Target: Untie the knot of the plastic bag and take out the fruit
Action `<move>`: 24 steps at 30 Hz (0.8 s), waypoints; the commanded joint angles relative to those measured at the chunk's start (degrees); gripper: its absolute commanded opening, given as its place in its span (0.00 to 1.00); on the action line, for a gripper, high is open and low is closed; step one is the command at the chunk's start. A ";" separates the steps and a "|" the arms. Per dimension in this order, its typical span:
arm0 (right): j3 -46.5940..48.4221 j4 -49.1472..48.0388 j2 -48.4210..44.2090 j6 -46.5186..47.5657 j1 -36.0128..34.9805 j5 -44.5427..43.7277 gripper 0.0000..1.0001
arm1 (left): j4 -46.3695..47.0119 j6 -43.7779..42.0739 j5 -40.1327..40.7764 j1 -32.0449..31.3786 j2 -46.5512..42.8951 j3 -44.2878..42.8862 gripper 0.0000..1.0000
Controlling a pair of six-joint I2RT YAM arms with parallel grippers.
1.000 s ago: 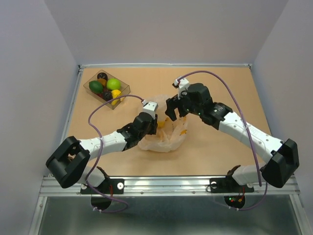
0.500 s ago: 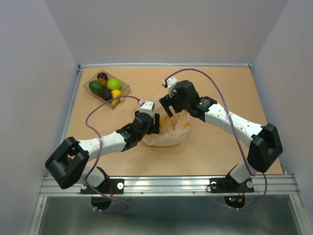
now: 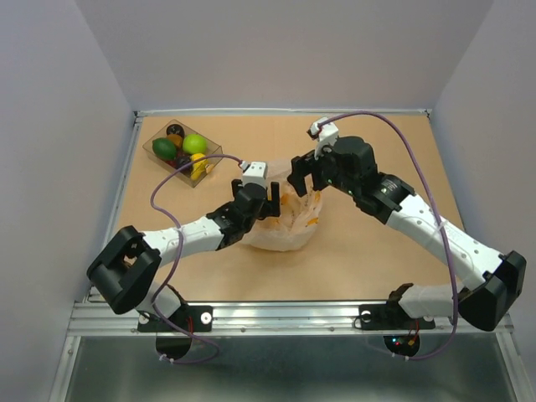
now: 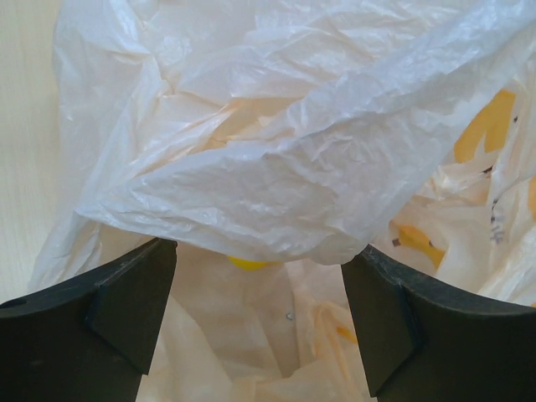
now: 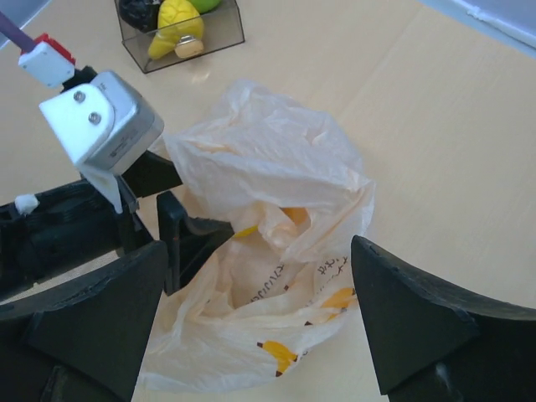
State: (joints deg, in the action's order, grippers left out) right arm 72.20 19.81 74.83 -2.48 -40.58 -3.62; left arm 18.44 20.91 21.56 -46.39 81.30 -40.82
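Note:
The plastic bag (image 3: 289, 219) lies crumpled mid-table, cream-white with orange-yellow print, its top gaping loosely. No tied knot shows. My left gripper (image 3: 270, 203) is open at the bag's left edge; in its wrist view a fold of the bag (image 4: 276, 167) hangs over the wide-apart jaws (image 4: 260, 318), with a yellow fruit (image 4: 249, 264) peeking from under it. My right gripper (image 3: 306, 186) hovers open above the bag's far side; its view looks down on the bag (image 5: 268, 285) between the open jaws (image 5: 255, 327). More fruit (image 3: 194, 143) sits in the tray.
A clear rigid tray (image 3: 209, 153) stands at the back left, holding green, yellow, orange and dark pieces. It also shows at the top of the right wrist view as the tray (image 5: 226, 29). Grey walls close the table on three sides.
My left gripper has opened wide and moved up to the bag's left edge. The right arm swung left, then back right and higher. The bag has shifted and its top has spread.

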 commanded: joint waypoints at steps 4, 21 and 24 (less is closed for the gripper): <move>-8.38 -0.65 -2.41 -7.53 -0.20 7.38 0.87 | 3.97 3.87 4.89 0.16 1.49 -6.99 0.87; -35.72 -23.50 5.16 -23.97 -0.64 14.96 0.59 | 3.89 13.63 7.18 4.99 7.30 -11.30 0.79; -37.39 -23.42 4.98 -23.62 -0.73 14.25 0.59 | 3.98 13.90 7.18 5.69 7.47 -12.79 0.80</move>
State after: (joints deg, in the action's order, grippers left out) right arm 36.93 1.96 80.77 -24.56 -40.64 10.85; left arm 20.62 33.04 26.57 -41.52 89.52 -49.28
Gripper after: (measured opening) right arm 0.594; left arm 0.796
